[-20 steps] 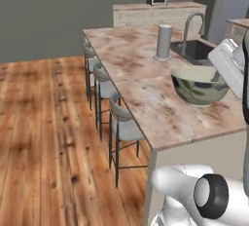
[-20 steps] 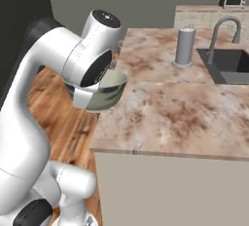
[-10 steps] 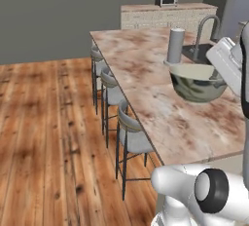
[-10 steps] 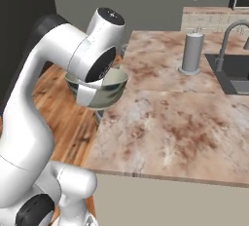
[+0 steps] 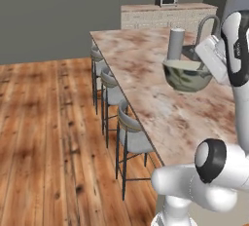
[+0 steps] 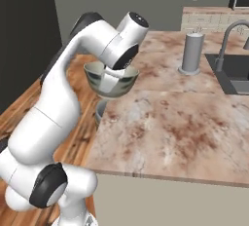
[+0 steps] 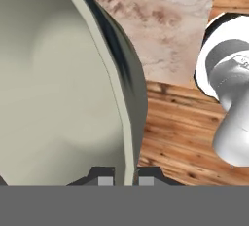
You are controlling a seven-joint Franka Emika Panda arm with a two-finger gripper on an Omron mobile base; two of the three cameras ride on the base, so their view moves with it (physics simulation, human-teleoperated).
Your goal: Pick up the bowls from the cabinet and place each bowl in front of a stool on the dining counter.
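- You have the deep round grey-green bowl [image 5: 187, 75] above the pink-brown marbled dining counter [image 5: 146, 81], near its stool-side edge.
- Three grey padded stools [image 5: 131, 135] line that edge.
- A grey upright cylinder [image 6: 190, 53] stands beside the dark inset sink [image 6: 232, 71].

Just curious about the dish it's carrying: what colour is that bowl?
The bowl is glossy grey-green outside and pale cream inside, seen best in the left base view.
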